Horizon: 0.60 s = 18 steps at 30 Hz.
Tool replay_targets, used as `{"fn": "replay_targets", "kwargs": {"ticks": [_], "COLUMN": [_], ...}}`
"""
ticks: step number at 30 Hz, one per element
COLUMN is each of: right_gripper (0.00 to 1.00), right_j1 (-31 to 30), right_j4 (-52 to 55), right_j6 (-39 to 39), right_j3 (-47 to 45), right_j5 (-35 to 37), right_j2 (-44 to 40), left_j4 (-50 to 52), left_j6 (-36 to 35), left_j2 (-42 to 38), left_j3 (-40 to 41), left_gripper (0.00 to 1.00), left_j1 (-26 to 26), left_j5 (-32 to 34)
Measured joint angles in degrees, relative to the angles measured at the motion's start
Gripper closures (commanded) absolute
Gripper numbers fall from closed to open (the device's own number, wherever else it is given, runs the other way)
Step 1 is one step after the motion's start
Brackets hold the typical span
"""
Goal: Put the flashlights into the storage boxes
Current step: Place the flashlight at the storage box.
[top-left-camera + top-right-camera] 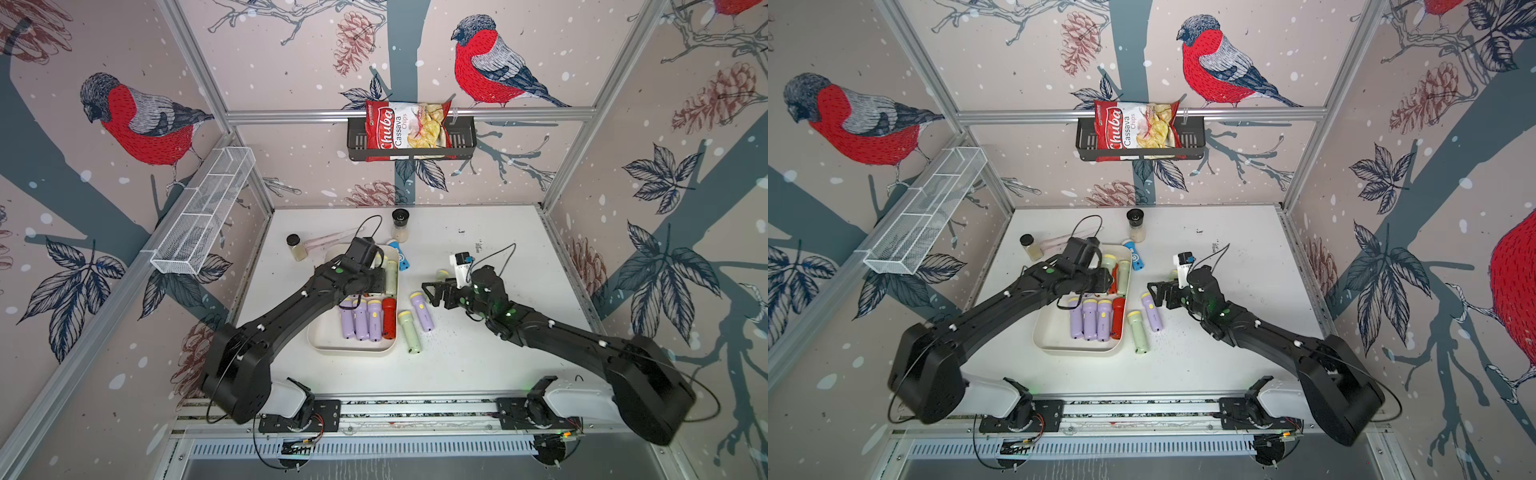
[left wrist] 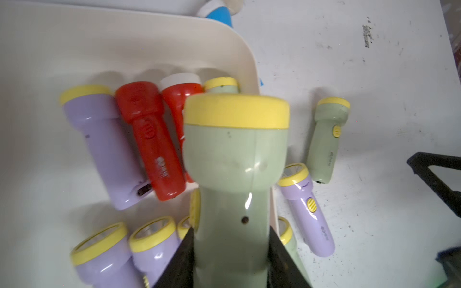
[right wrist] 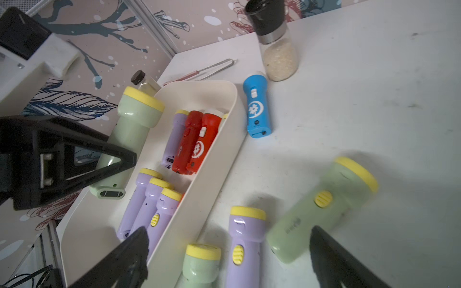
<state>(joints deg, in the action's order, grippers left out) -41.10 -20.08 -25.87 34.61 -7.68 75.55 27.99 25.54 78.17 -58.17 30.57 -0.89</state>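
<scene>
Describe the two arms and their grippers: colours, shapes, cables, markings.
The left arm and right arm are matte black with bulky rounded joints and white housings at the base. Small green lights glow near the wrists, and thin black cables loop off them. The left gripper and right gripper have black fingers shaped as open triangular frames. The right wrist carries a white camera block.

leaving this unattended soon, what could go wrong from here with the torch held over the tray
The left hand grips a pale green plastic torch above the cream-white plastic tray, near its rim. Released, it may land on the red torches or tip out. The open right hand could nudge the loose lilac plastic torch.
</scene>
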Motion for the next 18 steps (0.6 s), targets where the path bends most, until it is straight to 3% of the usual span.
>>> {"fn": "replay_targets", "kwargs": {"ticks": [8, 12, 18], "right_gripper": [0.01, 0.01, 0.01], "right_j1": [-4.85, -6.23, -7.19], "right_j4": [0.52, 0.79, 0.9], "right_j6": [0.57, 0.7, 0.66], "right_j3": [6.88, 7.91, 7.91], "right_j5": [0.81, 1.7, 2.89], "right_j2": [6.93, 7.76, 7.76], "left_j4": [1.92, 1.95, 0.04], "left_j6": [-0.13, -1.36, -2.95], "left_j2": [-9.49, -9.99, -7.15], "left_j3": [10.54, 12.68, 12.17], "left_gripper": [0.63, 0.63, 0.61], "left_j1": [-10.51, -15.1, -17.77], "left_j5": [2.34, 2.16, 0.42]}}
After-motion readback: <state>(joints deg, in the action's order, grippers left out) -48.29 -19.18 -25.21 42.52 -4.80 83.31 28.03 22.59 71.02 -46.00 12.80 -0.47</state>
